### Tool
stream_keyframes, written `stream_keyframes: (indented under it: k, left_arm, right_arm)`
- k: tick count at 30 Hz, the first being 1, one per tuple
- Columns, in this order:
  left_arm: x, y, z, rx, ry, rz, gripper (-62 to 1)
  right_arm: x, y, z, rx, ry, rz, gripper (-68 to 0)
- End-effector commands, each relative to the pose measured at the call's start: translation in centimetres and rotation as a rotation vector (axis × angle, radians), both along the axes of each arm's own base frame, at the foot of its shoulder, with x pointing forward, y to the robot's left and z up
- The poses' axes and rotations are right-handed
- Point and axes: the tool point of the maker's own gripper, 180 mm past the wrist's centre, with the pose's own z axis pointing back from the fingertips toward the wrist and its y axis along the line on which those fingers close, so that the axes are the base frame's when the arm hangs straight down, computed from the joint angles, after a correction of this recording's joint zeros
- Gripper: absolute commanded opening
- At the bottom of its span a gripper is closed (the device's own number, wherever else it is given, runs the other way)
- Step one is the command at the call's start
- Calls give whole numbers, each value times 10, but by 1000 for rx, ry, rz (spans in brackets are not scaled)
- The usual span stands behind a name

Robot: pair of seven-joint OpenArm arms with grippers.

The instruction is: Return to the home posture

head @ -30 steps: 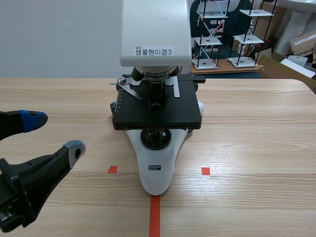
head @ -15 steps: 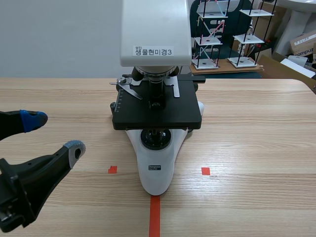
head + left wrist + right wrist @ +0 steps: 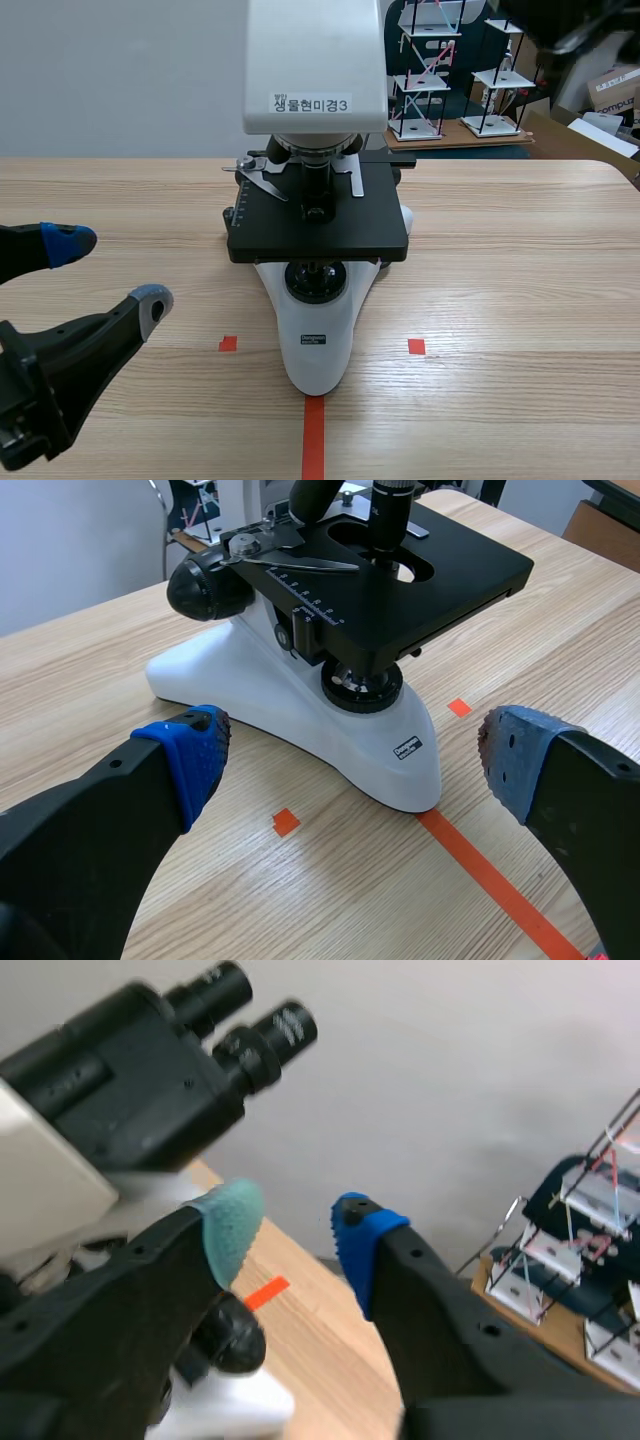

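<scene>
Scene view: microscope stands mid-desk, its white foot toward the robot and resting on the end of the orange tape line. A small tape square lies to the left of the foot and another to the right. The left claw sits low, well to the left of the microscope and clear of it. Its fingers are spread wide, blue pad farther out and grey pad nearer the robot, with nothing held. A dark part of the right arm shows high up, above and to the right of the microscope head; its fingers cannot be made out here. Left wrist view: left claw gapes wide with nothing gripped, and the microscope lies ahead of it, black stage over the white base. The tape line runs out from under the foot between the fingers. Right wrist view: right claw is raised beside the microscope head, at about the height of the black eyepieces. Its fingers stand moderately apart, grey-green pad on the microscope side and blue pad on the other, with nothing between them. Desk edge is seen below the claw, and a wire rack stands beyond the desk on the side away from the microscope.
</scene>
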Motion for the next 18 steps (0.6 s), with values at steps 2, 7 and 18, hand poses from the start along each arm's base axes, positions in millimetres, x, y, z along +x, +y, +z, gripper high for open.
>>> stream_keyframes:
  k: [2, 7, 18]
  left_arm:
    - [0, 0, 4, -10, -11, -1, -82]
    - [0, 0, 4, -10, -11, -1, -82]
    - [0, 0, 4, -10, -11, -1, -82]
  right_arm:
    - [-15, -5, 1, 31, -10, 0, -365]
    - [-41, -22, -18, 61, 16, -31, -152]
    - [-102, -21, -92, 42, 178, -9, -63]
